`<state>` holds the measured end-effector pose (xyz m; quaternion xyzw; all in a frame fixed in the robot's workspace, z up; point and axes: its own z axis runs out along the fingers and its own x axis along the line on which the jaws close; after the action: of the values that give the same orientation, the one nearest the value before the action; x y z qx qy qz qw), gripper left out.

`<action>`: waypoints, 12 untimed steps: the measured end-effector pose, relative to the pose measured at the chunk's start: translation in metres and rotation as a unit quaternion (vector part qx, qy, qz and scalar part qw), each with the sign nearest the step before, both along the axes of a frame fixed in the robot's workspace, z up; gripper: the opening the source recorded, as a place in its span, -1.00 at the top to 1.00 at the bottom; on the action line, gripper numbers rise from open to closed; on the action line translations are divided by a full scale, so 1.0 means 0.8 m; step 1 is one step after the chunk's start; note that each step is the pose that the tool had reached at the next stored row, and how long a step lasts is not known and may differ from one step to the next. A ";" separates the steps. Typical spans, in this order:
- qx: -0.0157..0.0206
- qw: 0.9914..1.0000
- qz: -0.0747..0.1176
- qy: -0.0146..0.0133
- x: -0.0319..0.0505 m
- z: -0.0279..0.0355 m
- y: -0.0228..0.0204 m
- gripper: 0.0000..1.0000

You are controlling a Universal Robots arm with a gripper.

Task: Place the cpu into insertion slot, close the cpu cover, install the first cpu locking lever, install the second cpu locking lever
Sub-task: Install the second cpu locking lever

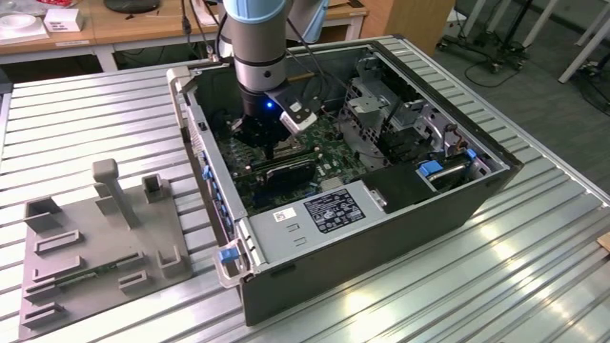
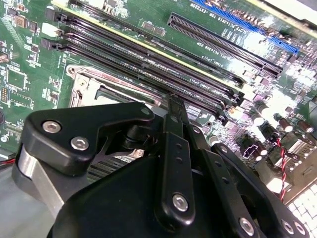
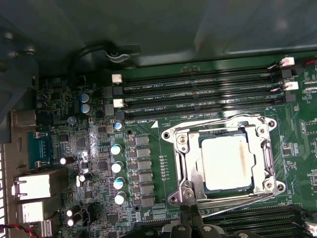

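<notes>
- Two fingertips (image 3: 185, 219) of the gripper (image 3: 190, 214) are drawn together with nothing visibly pinched between them; closed this way they make a narrow pusher suited to thin wire parts
- Nearest part: the looped end of a cpu locking lever (image 3: 186, 191) at the socket corner, just beside the tips; contact cannot be confirmed
- The cpu (image 3: 225, 161) lies flat and square in the insertion slot (image 3: 207, 174), seen through the window of the cpu cover (image 3: 268, 159)
- The cpu cover lies down flat over the chip's edges, judged closed
- A second lever wire (image 3: 213, 124) runs along the far side of the socket, next to the memory slots (image 3: 198, 94); whether either lever is latched cannot be told
- In the exterior view the arm reaches straight down into the open computer case (image 1: 381, 236), which lies on its side so the green motherboard (image 3: 99, 148) faces up
</notes>
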<state>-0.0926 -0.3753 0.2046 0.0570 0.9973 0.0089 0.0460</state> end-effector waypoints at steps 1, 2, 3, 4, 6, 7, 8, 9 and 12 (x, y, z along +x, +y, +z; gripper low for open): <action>0.000 1.000 0.000 0.000 0.000 0.0000 0.0000 0.79; 0.000 1.000 0.000 0.000 0.000 -0.0001 0.0001 0.79; 0.001 1.000 0.000 0.000 0.000 -0.0003 0.0001 0.79; 0.001 1.000 0.000 0.000 0.000 -0.0004 0.0001 0.79; 0.003 1.000 0.000 -0.001 -0.001 -0.0005 0.0001 0.79; 0.005 1.000 0.000 -0.001 -0.001 -0.0006 0.0002 0.79; 0.006 1.000 0.000 -0.002 -0.001 -0.0007 0.0002 0.79; 0.007 1.000 0.000 -0.002 -0.002 -0.0009 0.0002 0.79; 0.011 1.000 0.000 -0.003 -0.002 -0.0014 0.0002 0.79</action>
<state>-0.0943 -0.3751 0.2034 0.0576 0.9970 0.0202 0.0486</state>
